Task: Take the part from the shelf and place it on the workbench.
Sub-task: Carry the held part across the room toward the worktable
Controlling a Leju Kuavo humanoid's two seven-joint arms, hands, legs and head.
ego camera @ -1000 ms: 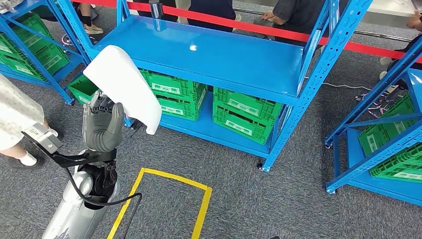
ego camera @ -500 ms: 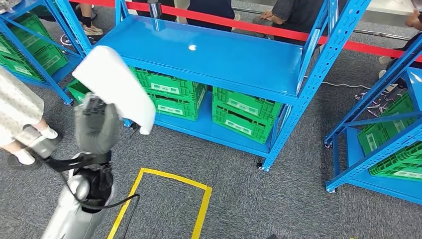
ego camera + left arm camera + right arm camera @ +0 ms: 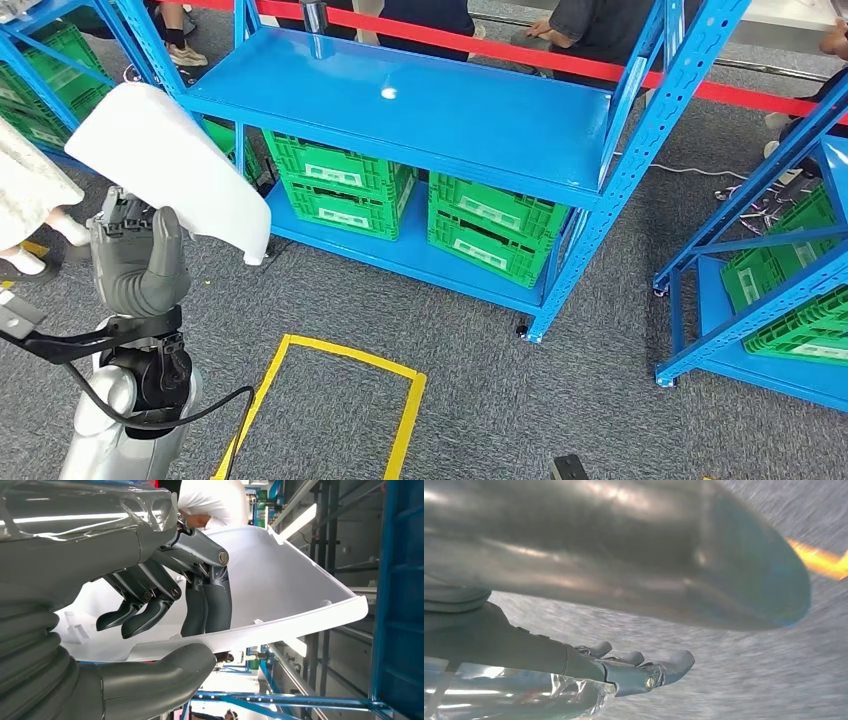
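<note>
The part (image 3: 170,170) is a long curved white plastic panel. My left hand (image 3: 135,262) holds it up at the left of the head view, in front of the blue shelf (image 3: 420,115) and clear of its top board. In the left wrist view the thumb (image 3: 160,672) lies under the panel (image 3: 280,595) edge and the dark fingers (image 3: 205,595) press on its inner face. My right hand (image 3: 624,667) hangs over grey carpet with its fingers apart and nothing in them.
Green crates (image 3: 420,205) fill the shelf's lower level. More blue racks with crates stand at far left (image 3: 45,80) and right (image 3: 790,280). A person in a pale dress (image 3: 25,195) stands close at the left. Yellow tape (image 3: 330,400) marks the carpet; a red barrier (image 3: 560,60) runs behind.
My left hand has carried the white panel to the left in the picture, away from the shelf front. The person at the left has shifted slightly.
</note>
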